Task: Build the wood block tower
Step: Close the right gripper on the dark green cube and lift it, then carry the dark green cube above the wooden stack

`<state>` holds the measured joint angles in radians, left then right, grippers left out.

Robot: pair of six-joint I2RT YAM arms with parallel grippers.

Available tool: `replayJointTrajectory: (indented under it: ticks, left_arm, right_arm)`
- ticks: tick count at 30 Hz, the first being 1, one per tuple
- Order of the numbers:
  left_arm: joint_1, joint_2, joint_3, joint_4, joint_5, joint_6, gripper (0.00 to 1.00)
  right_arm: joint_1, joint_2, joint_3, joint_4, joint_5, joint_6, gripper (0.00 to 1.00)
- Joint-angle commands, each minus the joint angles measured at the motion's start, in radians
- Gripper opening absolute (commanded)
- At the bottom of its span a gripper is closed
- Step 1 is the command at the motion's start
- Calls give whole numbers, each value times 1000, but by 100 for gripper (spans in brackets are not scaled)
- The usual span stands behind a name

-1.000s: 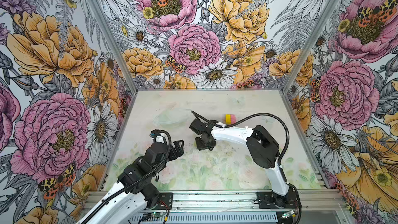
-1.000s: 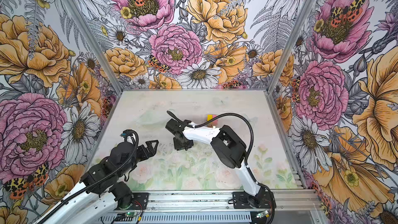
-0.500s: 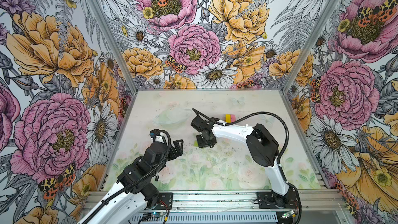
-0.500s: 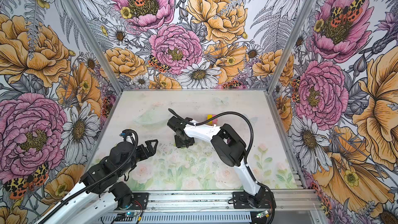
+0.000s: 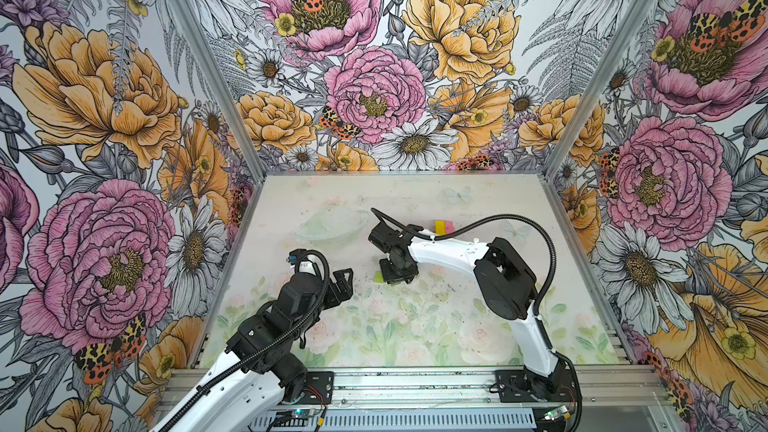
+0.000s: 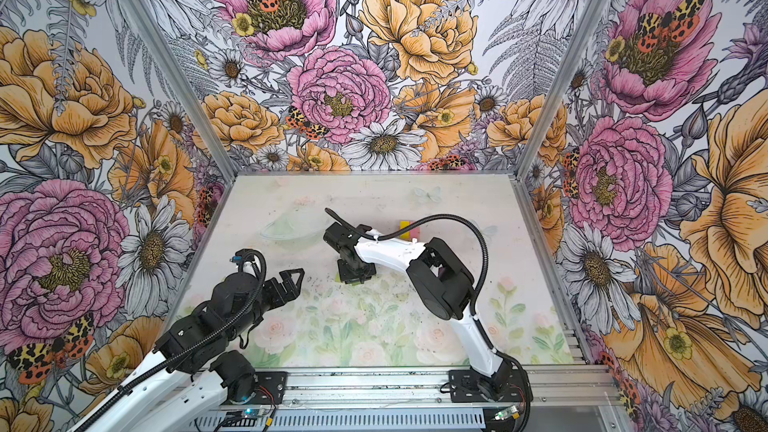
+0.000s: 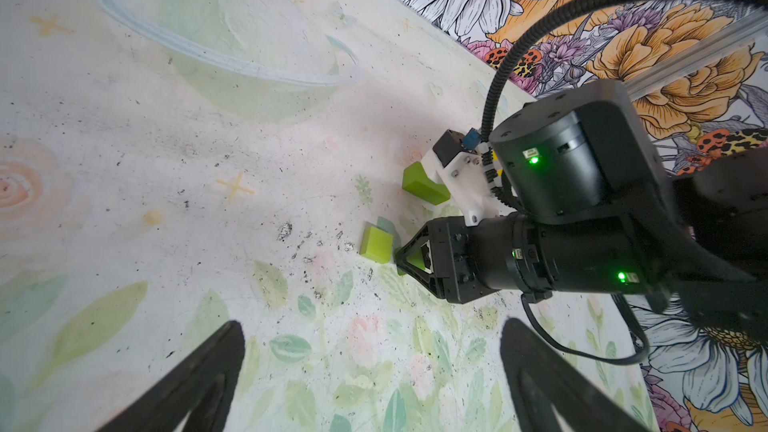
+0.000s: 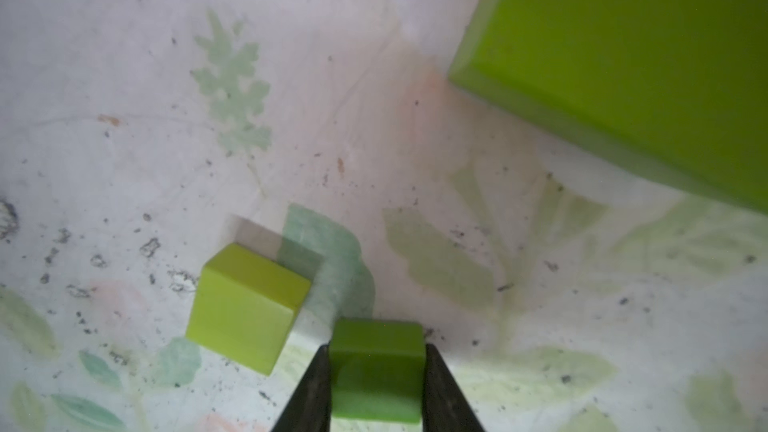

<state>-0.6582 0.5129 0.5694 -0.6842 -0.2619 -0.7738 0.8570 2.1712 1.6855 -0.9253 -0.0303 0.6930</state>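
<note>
On the counter point(image 5: 415, 338), my right fingers point(image 8: 311, 392) have now closed on a small green wooden cube point(image 8: 376, 371); a lighter green cube point(image 8: 249, 305) sits just beside; my left fingers point(image 7: 199, 380) stand wide.

No legible words, labels, brand marks or numbers in any view. Plain, unlettered faces on each green cube point(image 8: 249, 305) and on the lime brick point(image 8: 623, 68). Beside the green lights on the right arm's black housing point(image 7: 582, 168), nothing large enough to make out.

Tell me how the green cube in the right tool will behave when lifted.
The green cube looks solid, so it should not bend. Flat faces sit against both fingers, so twisting seems unlikely. Its smooth paint may slip.
</note>
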Motion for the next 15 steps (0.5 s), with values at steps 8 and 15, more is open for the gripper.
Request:
replayJointTrajectory:
  ticks: [8,15]
  left_arm:
    - [7,52,53,49,32,39,98]
    - [6,132,54,144,101,48,99]
  right_arm:
    - [-117,-166,16,-62,58,-52,33]
    - [-234,-213,32,-93,85,-99,33]
